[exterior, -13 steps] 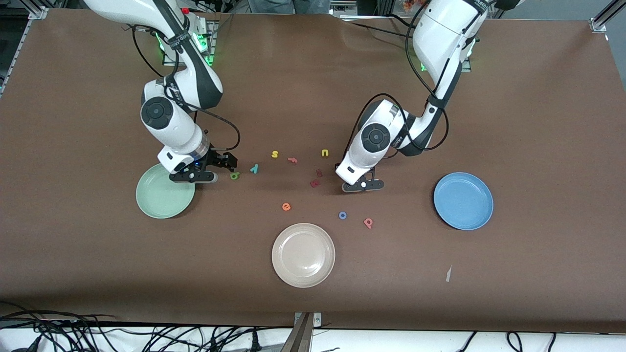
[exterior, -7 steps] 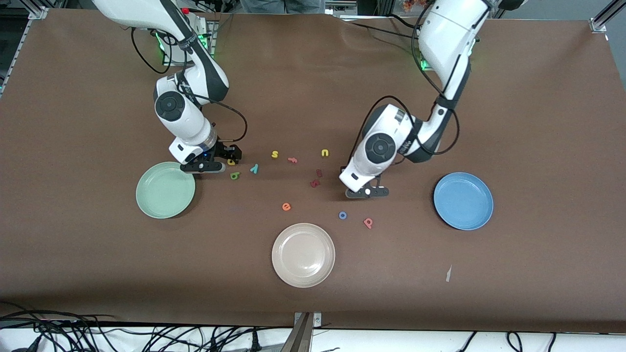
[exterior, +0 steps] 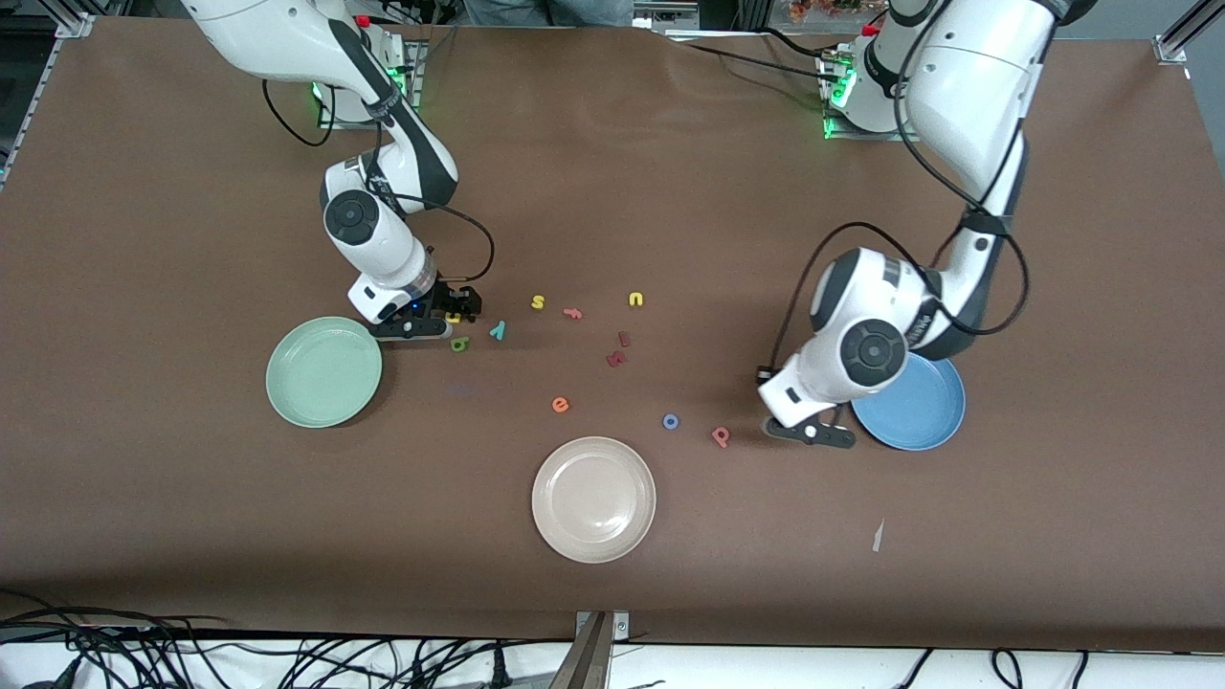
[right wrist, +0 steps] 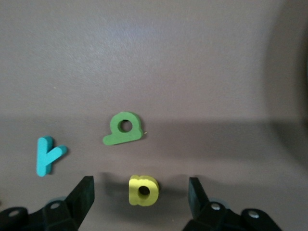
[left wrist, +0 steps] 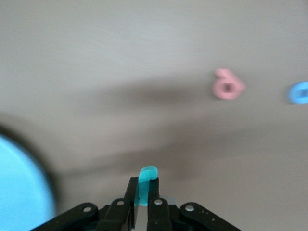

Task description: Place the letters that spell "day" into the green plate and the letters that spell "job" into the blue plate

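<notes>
My left gripper (left wrist: 144, 182) is shut on the teal "j" (left wrist: 147, 179) and hangs over the table beside the blue plate (exterior: 924, 407). In the front view that gripper (exterior: 813, 433) is between the plate and the pinkish-red "b" (exterior: 721, 436), with the blue "o" (exterior: 671, 421) just past it. My right gripper (right wrist: 140, 187) is open and low, its fingers on either side of the yellow "a" (right wrist: 143, 190) without touching it. The dark green "d" (right wrist: 124, 128) and teal "y" (right wrist: 47, 155) lie close by. The green plate (exterior: 323, 371) is empty, beside the right gripper (exterior: 452, 314).
A beige plate (exterior: 593, 499) sits nearest the front camera at mid-table. Other loose letters lie in the middle: yellow "s" (exterior: 538, 302), an orange letter (exterior: 572, 313), yellow "u" (exterior: 635, 300), two dark red letters (exterior: 617, 356) and orange "e" (exterior: 561, 405).
The left arm has swung from the middle letters to the blue plate's edge, carrying the teal "j". The right gripper has come down beside the green plate, around the yellow "a".
</notes>
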`<state>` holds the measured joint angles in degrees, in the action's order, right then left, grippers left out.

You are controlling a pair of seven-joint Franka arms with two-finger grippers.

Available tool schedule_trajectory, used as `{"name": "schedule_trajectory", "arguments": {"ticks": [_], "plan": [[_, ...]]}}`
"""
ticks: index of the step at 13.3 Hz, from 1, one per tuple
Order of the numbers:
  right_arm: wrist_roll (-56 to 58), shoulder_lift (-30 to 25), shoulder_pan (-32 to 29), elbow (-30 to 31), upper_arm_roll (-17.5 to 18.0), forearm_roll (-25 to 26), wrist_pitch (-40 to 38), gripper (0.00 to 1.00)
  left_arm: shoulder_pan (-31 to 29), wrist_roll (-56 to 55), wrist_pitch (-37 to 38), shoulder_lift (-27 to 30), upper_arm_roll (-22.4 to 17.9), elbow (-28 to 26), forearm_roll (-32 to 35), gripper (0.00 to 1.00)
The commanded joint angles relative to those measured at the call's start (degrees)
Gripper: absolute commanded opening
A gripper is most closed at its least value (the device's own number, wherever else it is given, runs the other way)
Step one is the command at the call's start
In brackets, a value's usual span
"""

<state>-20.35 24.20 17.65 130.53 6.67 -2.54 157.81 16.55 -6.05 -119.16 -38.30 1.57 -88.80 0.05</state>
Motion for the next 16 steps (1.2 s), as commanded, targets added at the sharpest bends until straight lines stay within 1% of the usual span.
{"name": "schedule_trajectory", "arguments": {"ticks": [1, 4, 5, 6, 7, 8, 11, 12, 13, 14, 15, 16], "plan": [[-0.7, -0.2, 0.5, 0.8, 0.0, -0.6, 1.4, 0.83, -5.5, 10.1, 3.2, 2.5, 0.7, -0.4, 3.2, 0.00], [-0.7, 0.0, 0.8, 1.4, 0.1, -0.6, 1.4, 0.65, -14.1, 26.2, 3.5, 3.0, 0.7, -0.7, 3.3, 0.00], [-0.6, 0.0, 0.8, 1.5, 0.0, -0.6, 1.4, 0.58, -15.5, 28.3, 3.2, 2.4, 0.7, -0.4, 3.7, 0.01], [-0.6, 0.0, 0.8, 1.5, 0.1, -0.6, 1.4, 0.52, -15.9, 28.0, 3.0, 1.7, 0.7, -0.5, 3.6, 0.19], [-0.6, 0.0, 0.8, 1.5, 0.0, -0.6, 1.4, 0.45, -15.9, 27.1, 3.1, 1.4, 0.7, -0.7, 3.0, 0.44], [-0.6, 0.0, 0.8, 1.7, 0.1, -0.6, 1.4, 0.40, -15.9, 23.8, 3.3, 1.5, 0.8, -0.8, 2.3, 0.99], [-0.6, -0.2, 0.8, 2.1, 0.0, -0.6, 1.3, 0.28, -14.9, 13.7, 4.7, 1.6, 1.2, -0.3, -2.2, 1.00], [-0.5, -0.4, 0.8, 2.1, 0.0, -0.6, 1.2, 0.24, -14.1, 9.5, 4.8, 1.5, 2.2, 0.0, -3.9, 1.00], [-0.2, -0.7, 0.8, 2.0, 0.0, -0.6, 1.0, 0.23, -12.4, 3.3, 4.8, 1.4, 2.7, 0.2, -5.9, 1.00], [0.3, -1.9, 0.7, 1.9, 0.0, -0.6, 0.3, 0.22, -9.5, -5.4, 4.8, 1.5, 2.7, 0.3, -6.7, 1.00], [1.1, -4.0, 0.3, 1.3, -0.2, 0.2, -2.6, 0.22, -7.0, -13.6, 4.7, 1.4, 2.7, 0.8, -6.7, 1.00], [3.5, -6.0, -0.8, -0.2, -0.4, 1.0, -7.5, 0.22, -5.4, -19.0, 4.7, 0.6, 2.7, 2.6, -6.9, 1.00]]}}
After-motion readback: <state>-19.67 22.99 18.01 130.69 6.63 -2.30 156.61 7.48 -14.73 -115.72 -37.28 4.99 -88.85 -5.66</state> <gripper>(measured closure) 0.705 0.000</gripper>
